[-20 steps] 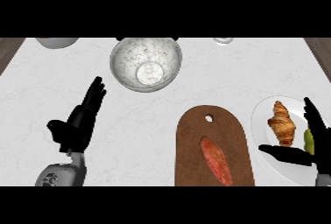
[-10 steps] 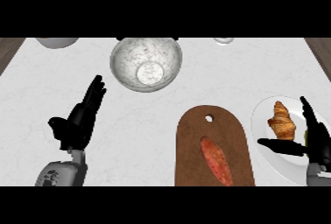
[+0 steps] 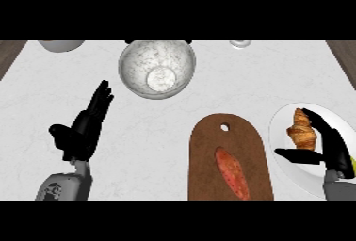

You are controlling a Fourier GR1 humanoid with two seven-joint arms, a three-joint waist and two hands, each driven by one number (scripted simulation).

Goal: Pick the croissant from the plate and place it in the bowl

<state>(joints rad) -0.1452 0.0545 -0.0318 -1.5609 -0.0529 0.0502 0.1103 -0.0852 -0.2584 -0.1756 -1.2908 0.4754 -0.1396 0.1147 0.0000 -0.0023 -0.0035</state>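
A brown croissant (image 3: 303, 130) lies on a white plate (image 3: 295, 162) at the right edge of the counter. My right hand (image 3: 332, 149) is open over the plate, fingers stretched along the croissant's right side and thumb pointing left just below it, not closed on it. A marbled grey bowl (image 3: 157, 69) stands at the back centre, with nothing in it. My left hand (image 3: 82, 130) rests open at the left, fingers up.
A brown cutting board (image 3: 230, 141) with an orange-red sausage-like food (image 3: 231, 172) lies between my hands. A greenish item (image 3: 352, 165) peeks out at the plate's right edge. A pale bowl (image 3: 60, 44) and a small round object (image 3: 240, 44) sit at the far edge.
My right hand has slid slightly left along the plate, ending beside the croissant. The left hand has barely moved.
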